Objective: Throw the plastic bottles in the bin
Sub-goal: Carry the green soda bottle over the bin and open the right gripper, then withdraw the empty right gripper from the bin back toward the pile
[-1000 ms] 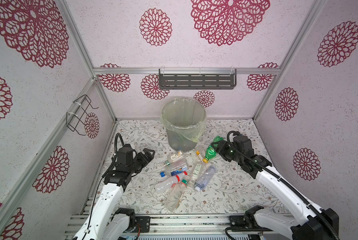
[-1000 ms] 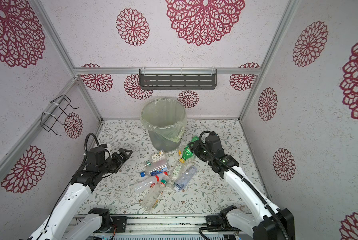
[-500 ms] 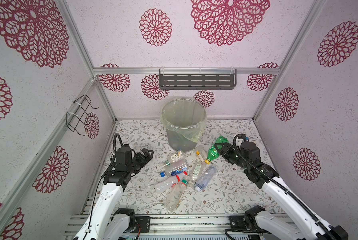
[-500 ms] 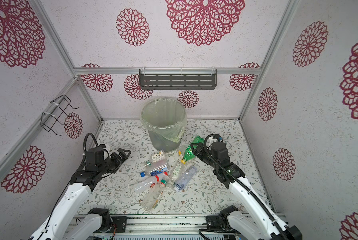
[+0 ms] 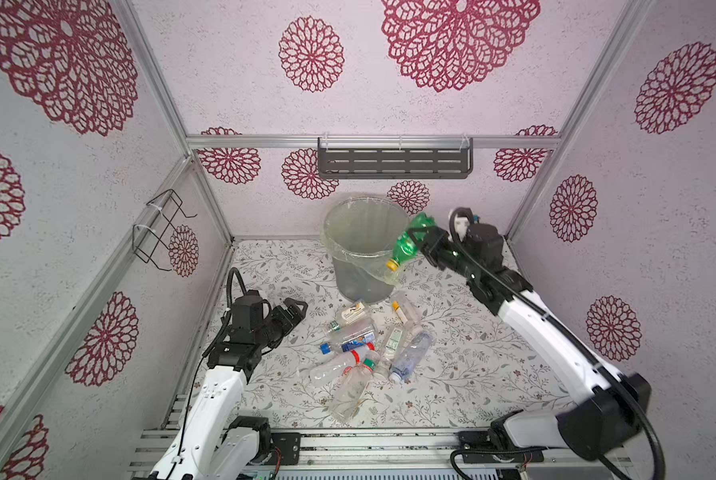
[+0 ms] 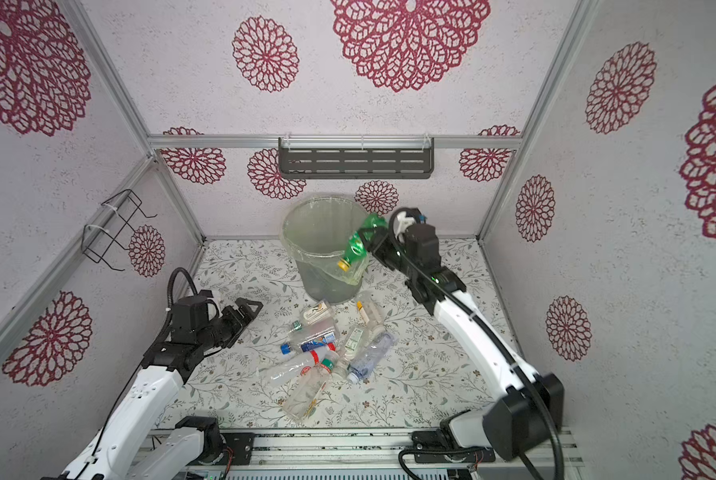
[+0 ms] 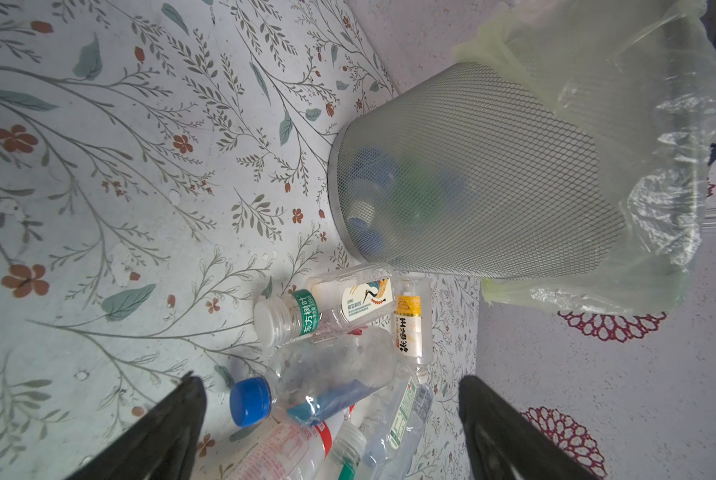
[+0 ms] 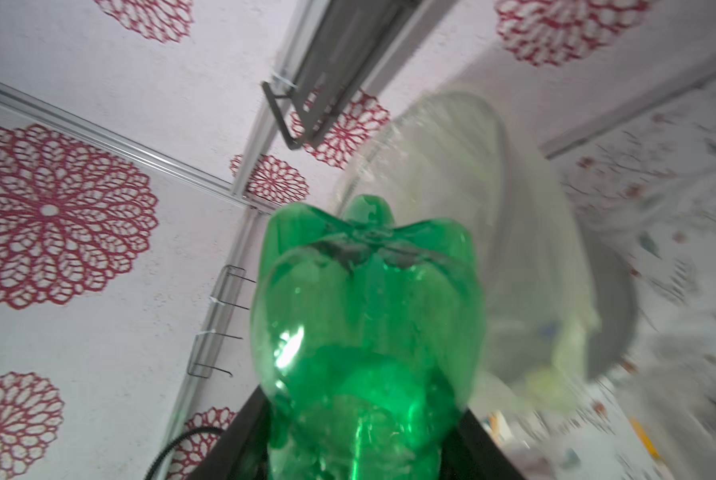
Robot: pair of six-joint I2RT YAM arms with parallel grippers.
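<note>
While the bin (image 7: 472, 166) contains blue-capped bottles (image 7: 369, 237), the right hand (image 5: 422, 237) grasps a green bottle (image 5: 407, 246) at its rim, and the left hand (image 5: 295, 309) is fully released

In front of the left gripper (image 5: 294, 316), jaws spread wide, the mat (image 5: 298, 266) lies bare up to the bottles (image 5: 358, 353), heaped just ahead and to its right, barring the low way to the bin (image 5: 360, 286). The right gripper (image 5: 418, 243), its jaws filled by the green bottle (image 5: 406, 249), hangs at the bin's rim; beyond it the mouth gapes free, the shelf (image 5: 393, 163) well above.
</note>
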